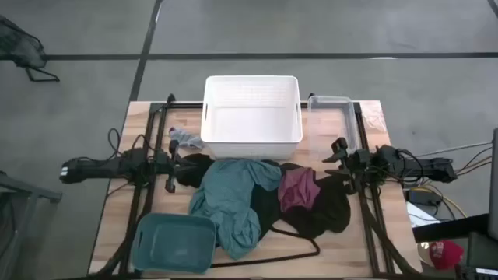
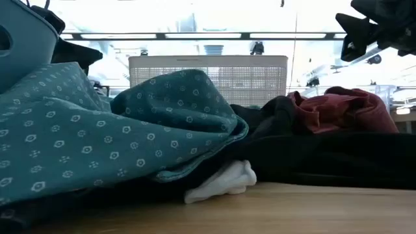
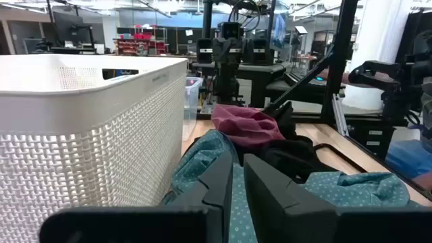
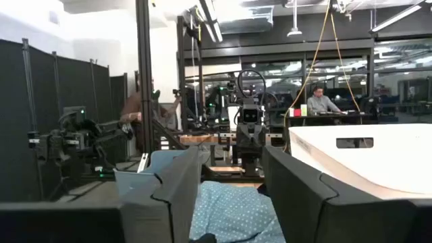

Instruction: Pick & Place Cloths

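Note:
The cloths lie heaped at the table's middle: a teal patterned shirt (image 1: 229, 198) (image 2: 130, 123) on top of a large black garment (image 1: 315, 208), with a small maroon piece (image 1: 298, 189) (image 3: 246, 125) on the black one. A small grey-white piece (image 1: 183, 138) lies by the white basket's left corner. A white piece (image 2: 221, 182) pokes out under the heap in the low view. My left gripper (image 1: 180, 160) (image 3: 237, 181) is shut and hovers at the heap's left edge. My right gripper (image 1: 336, 152) (image 4: 226, 182) is open and raised at the heap's right edge.
A white lattice basket (image 1: 251, 144) stands at the far middle, a small clear bin (image 1: 334, 101) to its right. The teal plastic tub (image 1: 173, 243) sits at the near left. A thin black hanger (image 1: 292, 253) lies under the heap's near side. People show in the room behind.

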`<state>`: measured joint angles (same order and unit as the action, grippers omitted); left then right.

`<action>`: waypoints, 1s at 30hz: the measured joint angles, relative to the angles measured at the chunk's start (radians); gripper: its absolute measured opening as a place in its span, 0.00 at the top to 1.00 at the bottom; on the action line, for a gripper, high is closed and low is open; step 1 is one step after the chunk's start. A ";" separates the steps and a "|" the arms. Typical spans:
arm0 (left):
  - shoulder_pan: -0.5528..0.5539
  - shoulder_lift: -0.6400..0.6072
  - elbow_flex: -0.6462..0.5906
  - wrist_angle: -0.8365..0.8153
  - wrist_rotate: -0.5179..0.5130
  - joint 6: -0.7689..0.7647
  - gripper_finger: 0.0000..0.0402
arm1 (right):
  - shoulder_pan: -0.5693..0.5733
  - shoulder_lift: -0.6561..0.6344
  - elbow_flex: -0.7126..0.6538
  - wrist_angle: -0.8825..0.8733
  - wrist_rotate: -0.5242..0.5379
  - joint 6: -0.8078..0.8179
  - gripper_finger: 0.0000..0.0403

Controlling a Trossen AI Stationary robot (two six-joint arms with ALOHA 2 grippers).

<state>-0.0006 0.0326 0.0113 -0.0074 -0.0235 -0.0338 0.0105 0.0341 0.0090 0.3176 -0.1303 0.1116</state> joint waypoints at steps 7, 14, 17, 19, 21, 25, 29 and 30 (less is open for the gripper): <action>0.000 0.000 0.000 0.000 0.000 0.000 0.89 | 0.000 0.000 0.000 0.000 0.000 0.000 0.67; 0.000 0.000 0.000 0.000 0.000 0.000 0.89 | 0.000 0.000 0.000 0.000 0.000 0.000 0.72; 0.000 0.000 0.000 0.000 0.000 0.000 0.89 | 0.000 0.000 0.000 0.000 0.000 0.000 0.75; 0.000 0.000 0.000 0.000 0.000 0.000 0.89 | 0.000 0.000 0.000 0.000 0.000 0.000 0.77; 0.000 0.000 0.000 0.000 0.000 0.000 0.89 | 0.000 0.000 0.000 0.000 0.000 0.000 0.78; 0.000 0.000 0.000 0.000 0.000 0.000 0.89 | 0.000 0.000 0.000 0.000 0.000 0.000 0.82; 0.000 0.000 0.000 0.000 0.000 0.000 0.89 | 0.000 0.000 0.000 0.000 0.000 0.000 0.85; 0.000 0.000 0.000 0.000 0.000 0.000 0.89 | 0.000 0.000 0.000 0.000 0.000 0.000 0.86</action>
<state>-0.0006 0.0326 0.0110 -0.0075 -0.0236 -0.0337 0.0108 0.0345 0.0090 0.3179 -0.1303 0.1116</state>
